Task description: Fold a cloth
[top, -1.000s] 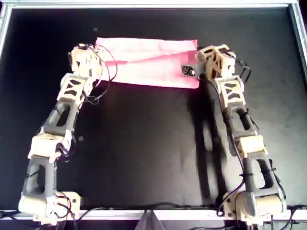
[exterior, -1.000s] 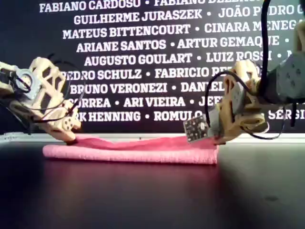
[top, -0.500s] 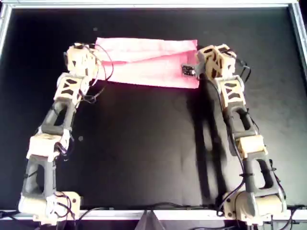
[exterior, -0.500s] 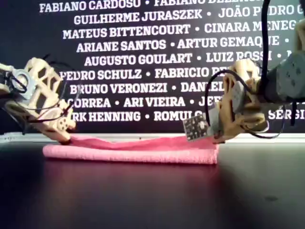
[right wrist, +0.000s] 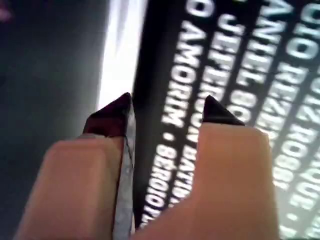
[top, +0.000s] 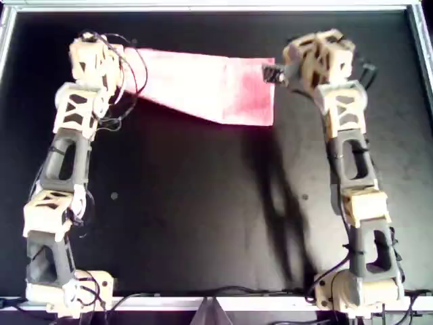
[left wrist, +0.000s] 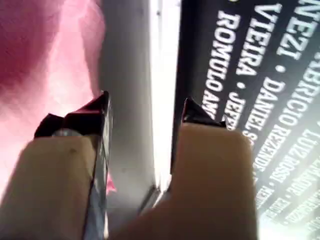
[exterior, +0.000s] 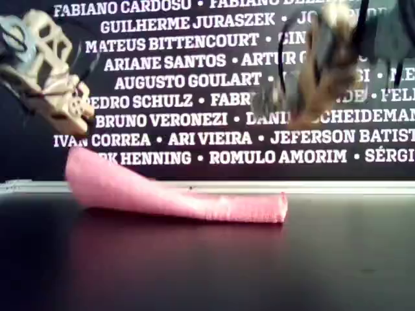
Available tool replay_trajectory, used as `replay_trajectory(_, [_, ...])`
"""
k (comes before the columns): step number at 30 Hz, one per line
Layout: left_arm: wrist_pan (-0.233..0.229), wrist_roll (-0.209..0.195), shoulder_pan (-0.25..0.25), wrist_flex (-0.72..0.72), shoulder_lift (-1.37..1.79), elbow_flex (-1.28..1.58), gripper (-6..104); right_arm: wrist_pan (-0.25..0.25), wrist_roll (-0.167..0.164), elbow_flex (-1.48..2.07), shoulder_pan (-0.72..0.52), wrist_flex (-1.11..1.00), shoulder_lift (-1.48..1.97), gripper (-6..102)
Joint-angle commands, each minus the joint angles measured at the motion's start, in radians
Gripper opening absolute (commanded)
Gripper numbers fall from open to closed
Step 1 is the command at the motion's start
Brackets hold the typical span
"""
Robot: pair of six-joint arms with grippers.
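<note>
The light-pink cloth (top: 210, 84) lies folded into a band near the far edge of the black table (top: 203, 217). In the exterior view the cloth (exterior: 175, 197) bulges up at that view's left end and lies flat at its right end. My left gripper (top: 95, 49) hangs raised beside the cloth's end at the overhead view's left. In the left wrist view it (left wrist: 147, 105) is open and empty, with pink cloth (left wrist: 45, 75) below it. My right gripper (top: 314, 51) is lifted off the other end, and in its own wrist view it (right wrist: 167, 105) is open and empty.
A metal rail (top: 203, 7) frames the table's far edge, and another rail (top: 423, 47) runs down the overhead view's right side. Behind the table stands a dark banner (exterior: 214, 84) with white names. Both arms stretch from the near edge to the far one.
Both grippers have let go of the cloth, risen and moved toward the far rail. The cloth has settled into one band, puffed up at the exterior view's left end.
</note>
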Motion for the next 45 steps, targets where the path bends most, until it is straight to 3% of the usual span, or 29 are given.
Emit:
replay_trajectory(1, [-0.006,-0.003,0.015,0.011,0.098,-0.058,50,0.002,0.005,-0.067,0.003,0.054,0.13,57])
replay_trajectory(6, [0.009,-0.003,0.012,0.014,0.055,-0.057,50,-0.009,0.008,-0.066,0.011,0.141,0.133,57])
replay_trajectory(9, [-0.006,0.0,0.012,0.086,0.084,-0.021,50,-0.011,0.008,-0.084,0.011,0.278,0.17,56])
replay_trajectory(15, [0.012,-0.005,0.003,0.546,0.457,0.044,49,-0.011,0.008,-0.067,0.012,0.805,0.411,55])
replay_trajectory(18, [0.012,-0.018,-0.012,0.753,0.609,0.057,49,0.005,0.008,-0.052,-0.006,0.813,0.502,55])
replay_trajectory(20, [0.012,-0.071,-0.017,0.877,0.69,0.058,49,0.005,0.008,-0.04,-0.006,0.802,0.571,55])
replay_trajectory(22, [0.006,-0.158,-0.017,0.946,0.764,0.066,49,0.005,0.008,-0.005,0.011,0.815,0.652,55])
replay_trajectory(25, [-0.006,-0.279,-0.006,0.928,0.939,0.144,49,0.003,0.009,0.147,0.014,0.813,0.792,55])
replay_trajectory(29, [0.009,-0.33,-0.006,0.92,1.262,0.417,49,0.005,0.011,0.477,-0.005,0.81,1.094,55])
replay_trajectory(35, [-0.002,-0.316,-0.017,0.907,1.744,0.885,50,0.005,0.009,1.071,-0.006,0.796,1.634,55])
replay_trajectory(38, [-0.003,-0.299,-0.017,0.775,1.913,1.055,51,0.006,0.009,1.344,-0.008,0.733,1.838,57])
replay_trajectory(40, [-0.006,-0.275,-0.011,0.641,2.0,1.187,50,0.006,-0.006,1.506,-0.009,0.632,1.97,57])
replay_trajectory(45, [-0.006,-0.167,-0.014,0.353,2.178,1.582,50,0.006,-0.009,1.93,-0.009,0.295,2.349,56])
